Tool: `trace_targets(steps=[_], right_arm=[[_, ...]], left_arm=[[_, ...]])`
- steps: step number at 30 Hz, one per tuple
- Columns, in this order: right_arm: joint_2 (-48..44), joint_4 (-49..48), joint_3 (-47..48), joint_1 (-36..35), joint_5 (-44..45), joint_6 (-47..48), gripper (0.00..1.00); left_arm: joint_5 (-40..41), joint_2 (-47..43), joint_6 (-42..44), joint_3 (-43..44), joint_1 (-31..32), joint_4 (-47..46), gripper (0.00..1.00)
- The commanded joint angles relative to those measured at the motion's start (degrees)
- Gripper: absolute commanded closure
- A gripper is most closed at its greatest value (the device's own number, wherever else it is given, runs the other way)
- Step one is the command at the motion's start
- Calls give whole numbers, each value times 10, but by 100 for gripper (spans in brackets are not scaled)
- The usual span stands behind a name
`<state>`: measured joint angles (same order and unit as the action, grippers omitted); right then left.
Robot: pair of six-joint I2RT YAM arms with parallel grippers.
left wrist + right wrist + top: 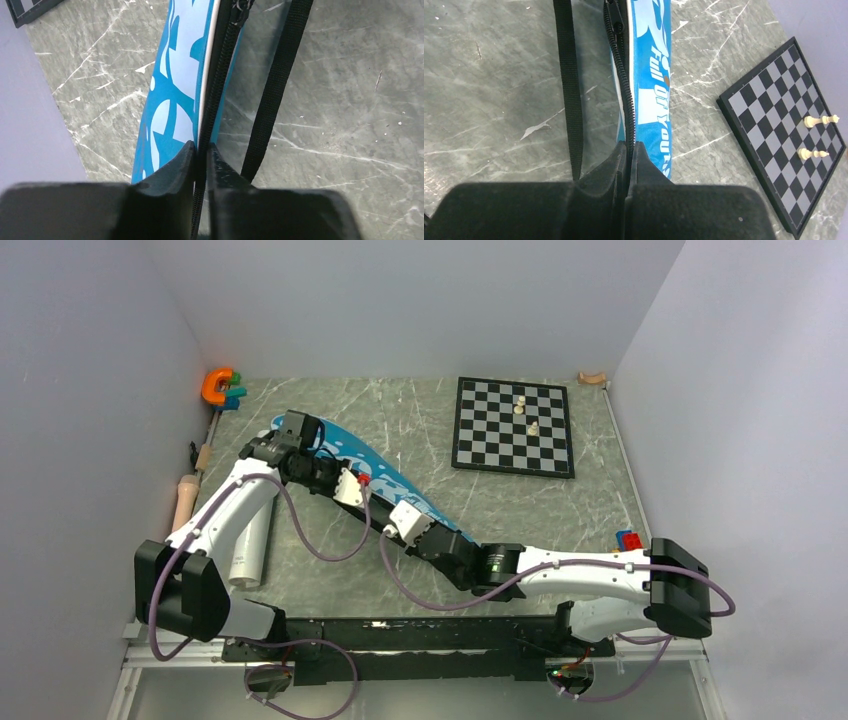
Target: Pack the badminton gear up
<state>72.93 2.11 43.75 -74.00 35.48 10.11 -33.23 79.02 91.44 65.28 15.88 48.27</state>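
Observation:
The long blue bag [400, 492] lies diagonally across the table from back left to centre. My left gripper [368, 483] and right gripper [398, 525] meet over its middle. In the left wrist view the left gripper [201, 147] is shut on the bag's black zipper edge [220, 75], with the blue side [175, 90] to the left and a black strap [277, 80] to the right. In the right wrist view the right gripper [630, 146] is shut on the same zipper edge [621, 75], beside the lettered blue side [651, 75] and the strap [569, 75]. No racket or shuttlecock shows.
A chessboard [480, 440] with two pale pieces stands at the back right; it also shows in the right wrist view [774, 135]. An orange toy [217, 385], a beige handle [185, 500] and a white tube [248, 545] lie along the left wall. A red-blue block [628, 538] sits at the right.

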Motion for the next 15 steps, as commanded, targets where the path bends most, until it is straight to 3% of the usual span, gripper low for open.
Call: trace_targets(steps=[1,2,4,7,12,15], right_arm=[[-37,-56,4,-4,-2,-31,100],[-36,-56,4,-4,-3,-32,100],[-36,-53,5,-4,-4,-33,100],[-38,-50,6,-4,-7,-35,100],[-38,-41,7,-4,-13,-38,100],[-35,-36,7,-4,-18,-42,100]], left_arm=[[30,4,-26,7,7,-10,73],[35,6,-22,3,11,-9,63],[46,8,-22,-5,16,-17,54],[55,16,-37,-7,22,-39,54],[56,34,-54,2,25,-66,77],[57,43,-60,9,29,-63,99]])
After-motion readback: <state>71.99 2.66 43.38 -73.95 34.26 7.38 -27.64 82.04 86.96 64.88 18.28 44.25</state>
